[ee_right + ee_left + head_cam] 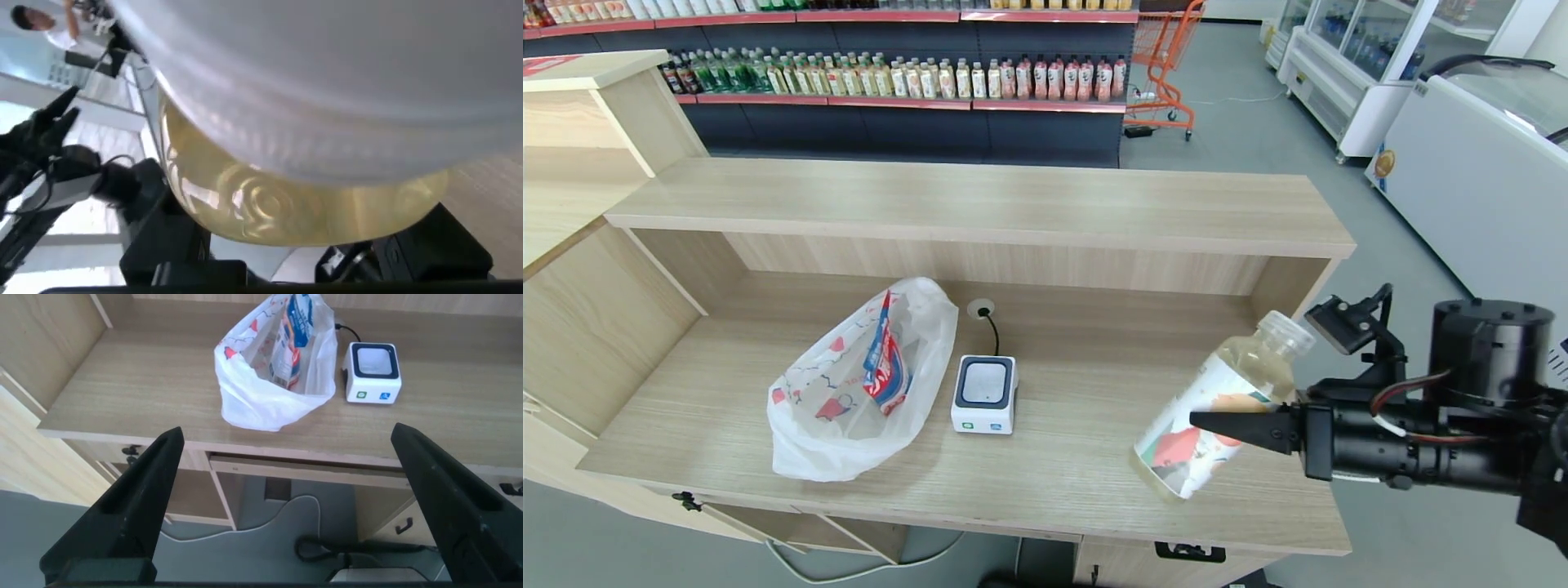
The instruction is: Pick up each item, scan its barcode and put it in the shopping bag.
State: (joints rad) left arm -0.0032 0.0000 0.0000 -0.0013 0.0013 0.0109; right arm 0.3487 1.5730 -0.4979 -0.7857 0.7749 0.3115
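A tilted bottle (1213,384) is clamped at its middle by the right pincer (1217,426) over the surface (1078,425); the left pincer (288,433) is spread wide, empty

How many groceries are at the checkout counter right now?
2. A bottle of pale drink is held in the right end effector at the counter's right end. A red-and-blue packet sits inside the shopping bag. The bag may hide more.
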